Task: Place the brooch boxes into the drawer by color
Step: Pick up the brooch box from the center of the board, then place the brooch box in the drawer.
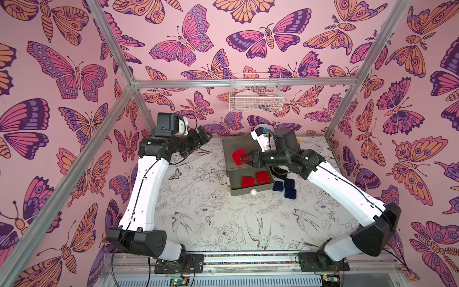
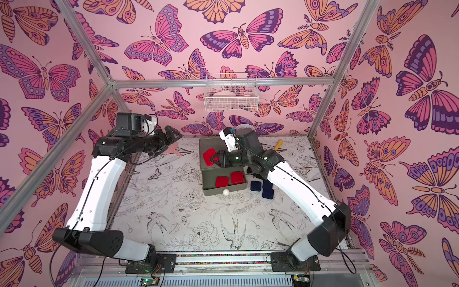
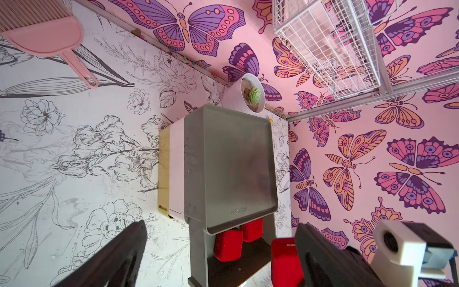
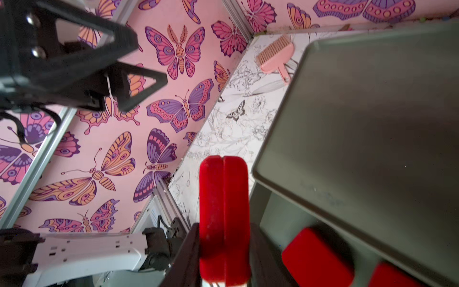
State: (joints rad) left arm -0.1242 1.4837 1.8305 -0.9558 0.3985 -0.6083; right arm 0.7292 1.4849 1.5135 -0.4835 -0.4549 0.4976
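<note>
1. Right claw: pinching one red box
- Jaws press on the box's two flat faces; box stands on edge
- Most of the box sticks out past the fingertips, toward the left-arm side; only its near part sits btwn the jaws
- In the right wrist view the red box shows its seam running lengthwise, in line w/ the jaws
- Pos.: raised over the front part of the chest top, just behind the open top drawer

2. Left claw: jaws spread wide, nothing btwn them
- Pos.: raised near the chest's back corner on the left-arm side, apart from the red box

3. Top drawer: pulled out toward the robot, white knob at front
- Holds two red boxes, flat, side by side

4. Table: three blue boxes lie clustered just beside the drawer on the right-arm side, under the right arm; more of that area is hidden by the arm
</note>
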